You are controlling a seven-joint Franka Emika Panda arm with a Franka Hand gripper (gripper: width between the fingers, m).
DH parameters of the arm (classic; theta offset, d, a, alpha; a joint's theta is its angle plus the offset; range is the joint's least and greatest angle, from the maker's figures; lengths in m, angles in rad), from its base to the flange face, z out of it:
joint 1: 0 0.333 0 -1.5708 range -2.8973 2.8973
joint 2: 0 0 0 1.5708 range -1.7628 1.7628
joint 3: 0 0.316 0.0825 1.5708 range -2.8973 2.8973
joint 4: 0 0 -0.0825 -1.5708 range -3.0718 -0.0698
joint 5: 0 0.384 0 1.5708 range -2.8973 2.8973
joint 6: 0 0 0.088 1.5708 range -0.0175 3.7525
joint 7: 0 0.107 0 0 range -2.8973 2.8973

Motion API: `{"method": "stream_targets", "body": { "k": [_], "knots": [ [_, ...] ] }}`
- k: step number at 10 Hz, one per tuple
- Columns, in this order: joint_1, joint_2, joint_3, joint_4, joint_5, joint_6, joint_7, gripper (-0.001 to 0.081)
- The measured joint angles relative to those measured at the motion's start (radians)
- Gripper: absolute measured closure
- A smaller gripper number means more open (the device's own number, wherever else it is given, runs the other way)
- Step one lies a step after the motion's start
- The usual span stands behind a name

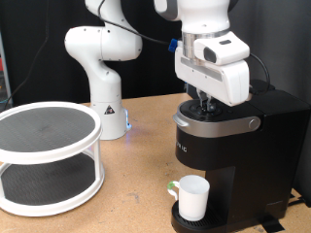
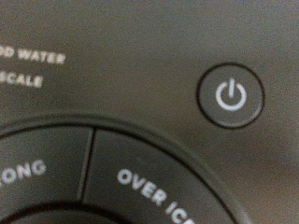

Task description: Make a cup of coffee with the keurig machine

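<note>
Gripper (image 1: 203,100) of the white Franka arm hangs low over the top of the large matte black keurig machine (image 1: 233,146), its dark fingers down at the round button panel behind the silver-grey curved lid handle (image 1: 219,120); whether they are parted or closed cannot be told from either view. The wrist view shows no fingers at all, only the machine's top panel very close: a round power button (image 2: 230,95) with a pale ring and power symbol, a curved segment lettered "OVER ICE" (image 2: 154,191), and faint white words above. The step in hand looks like pressing a control on that panel. To do it well, I judge the fingertip should come straight down onto the middle of the chosen button, gently, without sliding onto the neighbouring segment or knocking the lid handle. Below, the small plain white ceramic cup (image 1: 192,198) stands on the drip tray under the brew head. Farther to the exterior view's left stands a white two-tier round shelf (image 1: 49,155).
</note>
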Motion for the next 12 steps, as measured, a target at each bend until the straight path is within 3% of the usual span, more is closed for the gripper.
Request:
{"method": "stream_targets", "body": {
  "k": [6,12],
  "knots": [
    [-0.007,0.070,-0.006,0.092,-0.002,-0.131,0.063,0.0804],
    [-0.008,0.101,-0.010,0.139,-0.051,-0.218,0.080,0.0804]
  ]
}}
